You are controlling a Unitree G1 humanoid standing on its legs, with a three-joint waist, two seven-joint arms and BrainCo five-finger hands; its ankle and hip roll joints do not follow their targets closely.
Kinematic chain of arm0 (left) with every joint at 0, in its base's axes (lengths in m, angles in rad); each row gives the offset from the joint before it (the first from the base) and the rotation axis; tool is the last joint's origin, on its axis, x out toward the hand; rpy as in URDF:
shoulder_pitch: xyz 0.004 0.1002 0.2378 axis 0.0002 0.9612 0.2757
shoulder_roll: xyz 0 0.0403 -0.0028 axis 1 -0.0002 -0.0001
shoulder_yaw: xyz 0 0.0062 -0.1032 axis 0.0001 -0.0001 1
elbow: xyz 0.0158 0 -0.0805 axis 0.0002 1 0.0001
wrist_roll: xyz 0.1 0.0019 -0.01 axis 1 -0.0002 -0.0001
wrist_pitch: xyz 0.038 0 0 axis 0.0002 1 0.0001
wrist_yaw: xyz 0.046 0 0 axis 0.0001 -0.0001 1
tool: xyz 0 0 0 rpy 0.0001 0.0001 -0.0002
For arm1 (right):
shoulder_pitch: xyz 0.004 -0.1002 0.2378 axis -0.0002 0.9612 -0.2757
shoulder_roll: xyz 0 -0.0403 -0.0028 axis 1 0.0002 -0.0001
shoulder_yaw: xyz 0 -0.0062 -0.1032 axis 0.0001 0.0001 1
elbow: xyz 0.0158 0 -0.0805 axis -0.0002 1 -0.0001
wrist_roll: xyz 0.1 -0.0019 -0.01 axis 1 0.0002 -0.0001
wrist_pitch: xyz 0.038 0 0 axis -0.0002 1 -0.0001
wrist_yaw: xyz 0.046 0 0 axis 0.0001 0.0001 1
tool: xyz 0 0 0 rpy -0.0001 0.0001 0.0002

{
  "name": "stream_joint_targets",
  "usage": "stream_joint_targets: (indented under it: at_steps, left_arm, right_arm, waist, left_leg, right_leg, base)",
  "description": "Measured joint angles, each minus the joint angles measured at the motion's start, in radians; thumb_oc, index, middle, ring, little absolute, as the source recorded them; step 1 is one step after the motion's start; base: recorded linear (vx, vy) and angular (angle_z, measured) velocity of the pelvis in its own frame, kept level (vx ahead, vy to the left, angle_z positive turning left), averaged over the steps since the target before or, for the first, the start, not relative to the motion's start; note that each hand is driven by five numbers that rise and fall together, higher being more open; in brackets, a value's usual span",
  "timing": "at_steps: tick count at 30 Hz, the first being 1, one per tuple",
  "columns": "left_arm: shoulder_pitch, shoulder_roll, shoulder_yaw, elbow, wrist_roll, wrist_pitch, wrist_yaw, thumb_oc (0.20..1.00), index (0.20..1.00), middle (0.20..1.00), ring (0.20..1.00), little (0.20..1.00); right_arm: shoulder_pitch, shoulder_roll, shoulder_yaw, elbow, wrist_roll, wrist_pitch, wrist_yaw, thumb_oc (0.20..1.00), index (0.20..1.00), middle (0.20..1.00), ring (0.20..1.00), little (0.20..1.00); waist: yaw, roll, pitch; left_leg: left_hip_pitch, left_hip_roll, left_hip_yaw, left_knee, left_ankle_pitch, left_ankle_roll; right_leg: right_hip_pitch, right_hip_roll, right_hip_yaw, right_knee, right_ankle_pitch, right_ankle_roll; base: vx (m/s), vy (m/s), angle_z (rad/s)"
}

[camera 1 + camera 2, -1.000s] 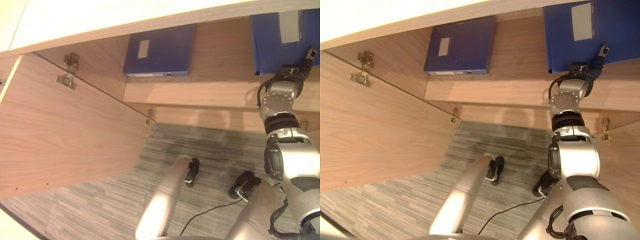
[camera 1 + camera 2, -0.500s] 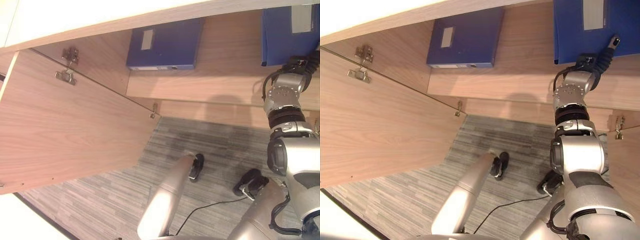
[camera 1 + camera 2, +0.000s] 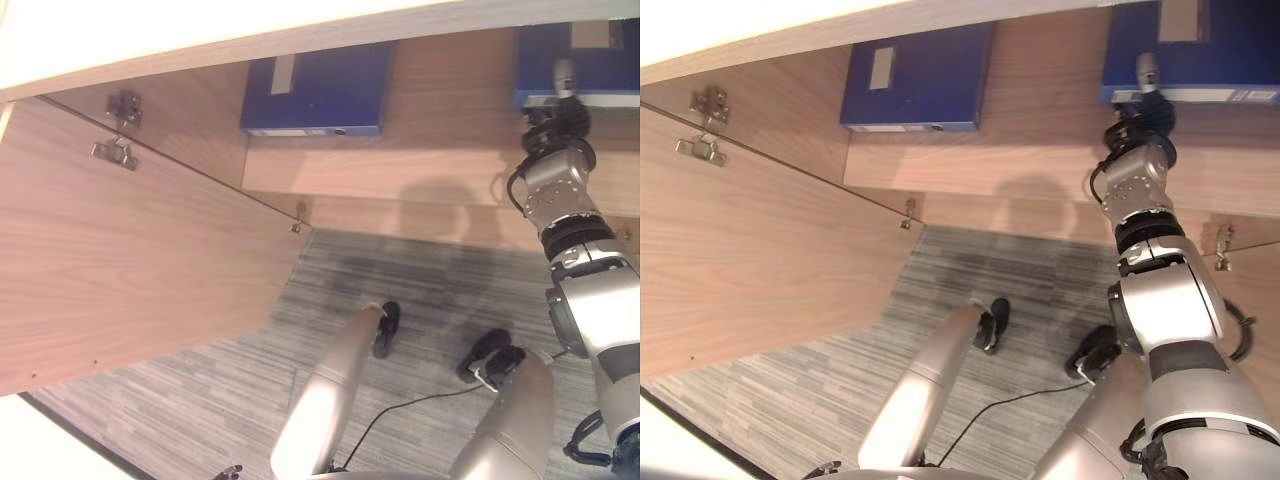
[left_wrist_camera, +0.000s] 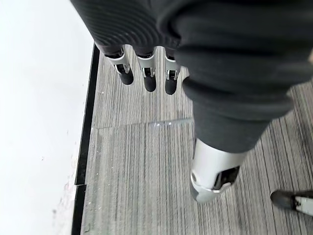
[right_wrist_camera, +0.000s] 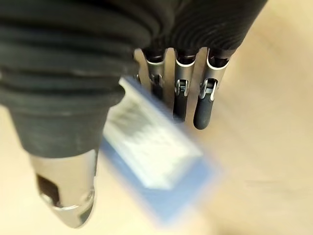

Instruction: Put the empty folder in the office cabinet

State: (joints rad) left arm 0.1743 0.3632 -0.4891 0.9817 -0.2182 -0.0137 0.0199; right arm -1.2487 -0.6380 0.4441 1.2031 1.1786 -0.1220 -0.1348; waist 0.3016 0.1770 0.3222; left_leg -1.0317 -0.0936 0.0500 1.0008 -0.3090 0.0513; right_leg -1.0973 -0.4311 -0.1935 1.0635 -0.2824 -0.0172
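A blue folder [image 3: 1210,50] with a white label lies on the cabinet shelf [image 3: 400,170] at the far right. My right hand [image 3: 1145,105] is raised to its front edge, and one straight finger reaches over that edge. In the right wrist view the fingers [image 5: 180,93] are straight and the thumb [image 5: 63,196] stands apart, with the folder [image 5: 156,161] blurred just past them; the hand is open. My left hand [image 3: 385,325] hangs low over the carpet with straight fingers [image 4: 146,73], open and holding nothing.
A second blue folder [image 3: 320,90] lies on the same shelf further left. The cabinet door [image 3: 130,270] stands swung open on the left, with its hinges [image 3: 112,150] showing. Grey striped carpet [image 3: 400,280] covers the floor below the shelf.
The right folder has gone from tilted in front of the shelf to lying flat on it. My right hand has come down to its front edge. The camera shifted a little.
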Motion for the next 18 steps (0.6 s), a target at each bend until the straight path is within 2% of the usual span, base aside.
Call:
stream_joint_targets:
  at_steps: [1, 3, 6, 7, 11, 12, 14, 16, 18]
  left_arm:
    - [-0.009, 0.000, 0.000, 0.000, 0.000, -0.002, -0.003, 1.000, 1.000, 1.000, 1.000, 1.000]
    - [-0.037, 0.001, -0.001, 0.000, 0.000, -0.009, -0.013, 1.000, 1.000, 1.000, 1.000, 1.000]
    - [-0.063, 0.002, 0.007, -0.001, 0.000, -0.012, -0.017, 1.000, 1.000, 1.000, 1.000, 1.000]
    - [-0.074, 0.002, 0.013, 0.000, 0.000, -0.013, -0.021, 1.000, 1.000, 1.000, 1.000, 1.000]
    - [-0.111, 0.003, 0.020, -0.001, -0.001, -0.021, -0.026, 1.000, 1.000, 1.000, 1.000, 1.000]
    - [-0.128, 0.003, 0.019, 0.002, -0.001, -0.019, -0.025, 1.000, 1.000, 1.000, 1.000, 1.000]
    - [-0.220, 0.004, 0.032, 0.031, -0.001, -0.026, -0.006, 1.000, 1.000, 1.000, 1.000, 1.000]
    - [-0.252, 0.004, 0.060, 0.042, -0.002, -0.033, -0.002, 1.000, 1.000, 1.000, 1.000, 1.000]
    - [-0.276, 0.007, 0.071, 0.059, -0.002, -0.038, 0.008, 1.000, 1.000, 1.000, 1.000, 1.000]
  right_arm:
    - [-0.008, 0.000, 0.014, 0.009, -0.026, 0.022, 0.010, 1.000, 1.000, 1.000, 1.000, 1.000]
    - [-0.038, 0.000, 0.134, 0.004, -0.142, 0.083, 0.051, 1.000, 1.000, 1.000, 1.000, 1.000]
    - [-0.052, -0.009, 0.189, 0.005, -0.255, 0.109, 0.087, 1.000, 1.000, 1.000, 1.000, 1.000]
    - [-0.076, -0.008, 0.245, 0.007, -0.355, 0.126, 0.106, 1.000, 1.000, 1.000, 1.000, 1.000]
    - [-0.140, -0.008, 0.389, 0.003, -0.635, 0.145, 0.125, 1.000, 1.000, 1.000, 1.000, 1.000]
    - [-0.157, -0.006, 0.443, -0.017, -0.722, 0.150, 0.123, 1.000, 1.000, 1.000, 1.000, 1.000]
    - [-0.181, 0.011, 0.528, -0.089, -1.001, 0.170, 0.128, 1.000, 1.000, 1.000, 1.000, 1.000]
    - [-0.177, 0.027, 0.559, -0.125, -1.076, 0.177, 0.142, 1.000, 1.000, 1.000, 1.000, 1.000]
    - [-0.176, 0.029, 0.613, -0.164, -1.156, 0.190, 0.166, 1.000, 1.000, 1.000, 1.000, 1.000]
  waist:
    - [-0.004, -0.003, 0.002]
    - [-0.029, -0.022, 0.016]
    - [-0.045, -0.029, 0.031]
    - [-0.058, -0.041, 0.041]
    - [-0.092, -0.057, 0.078]
    - [-0.101, -0.063, 0.082]
    - [-0.122, -0.097, 0.116]
    - [-0.136, -0.110, 0.123]
    - [-0.156, -0.115, 0.126]
  left_leg:
    - [0.007, 0.001, -0.001, -0.014, 0.006, 0.001]
    - [0.037, 0.011, 0.004, -0.093, 0.045, -0.001]
    - [0.067, 0.014, 0.003, -0.157, 0.078, -0.002]
    - [0.085, 0.017, 0.007, -0.212, 0.105, -0.003]
    - [0.141, 0.021, 0.014, -0.330, 0.161, -0.005]
    - [0.153, 0.027, 0.012, -0.372, 0.183, -0.007]
    - [0.231, 0.050, 0.019, -0.538, 0.262, -0.018]
    - [0.286, 0.053, 0.022, -0.625, 0.305, -0.021]
    - [0.324, 0.056, 0.027, -0.687, 0.325, -0.025]
  right_leg:
    - [0.008, 0.003, -0.003, -0.016, 0.007, 0.001]
    - [0.036, 0.015, -0.027, -0.098, 0.049, 0.000]
    - [0.071, 0.029, -0.040, -0.165, 0.082, 0.004]
    - [0.086, 0.042, -0.045, -0.222, 0.111, 0.009]
    - [0.140, 0.055, -0.069, -0.337, 0.171, 0.018]
    - [0.156, 0.070, -0.081, -0.387, 0.194, 0.021]
    - [0.242, 0.112, -0.129, -0.576, 0.291, 0.026]
    - [0.294, 0.126, -0.154, -0.662, 0.333, 0.040]
    - [0.331, 0.147, -0.157, -0.736, 0.368, 0.031]
  base:
    - [-0.06, 0.008, -0.08]
    - [-0.06, 0.005, -0.14]
    - [-0.08, -0.002, -0.09]
    - [-0.09, 0.001, -0.11]
    - [-0.07, -0.020, -0.10]
    - [-0.06, -0.041, -0.22]
    - [-0.04, -0.032, -0.29]
    - [-0.03, -0.021, -0.16]
    - [-0.02, -0.025, -0.14]
